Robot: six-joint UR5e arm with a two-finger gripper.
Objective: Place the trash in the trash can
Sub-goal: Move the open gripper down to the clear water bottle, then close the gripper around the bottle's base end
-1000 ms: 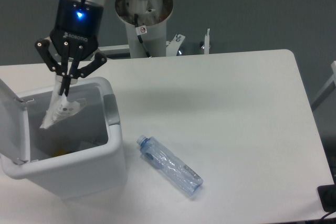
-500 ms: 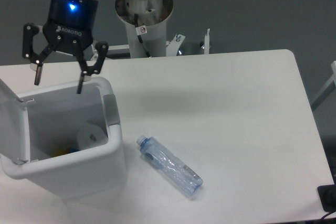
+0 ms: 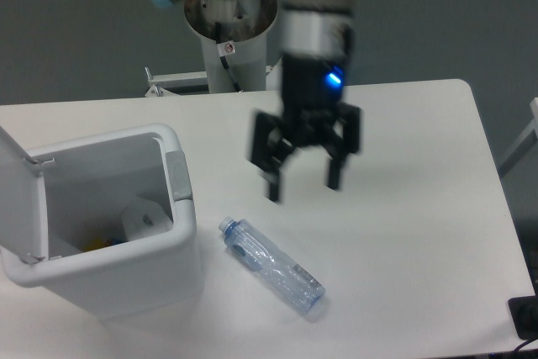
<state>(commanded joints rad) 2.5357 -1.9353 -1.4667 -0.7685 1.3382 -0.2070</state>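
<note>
The crushed clear plastic bottle with a bluish cap lies on the white table, cap pointing up-left, just right of the trash can. The white trash can stands at the front left with its lid flipped open to the left. The crumpled white wrapper lies inside it. My gripper is open and empty, blurred by motion, hovering above the table a little above and right of the bottle.
The arm's round base stands at the back of the table. A yellow scrap shows at the bottom of the can. A dark object sits at the front right corner.
My gripper opened over the can and the wrapper dropped inside. The gripper has since swung right, away from the can, to above the table near the bottle.
</note>
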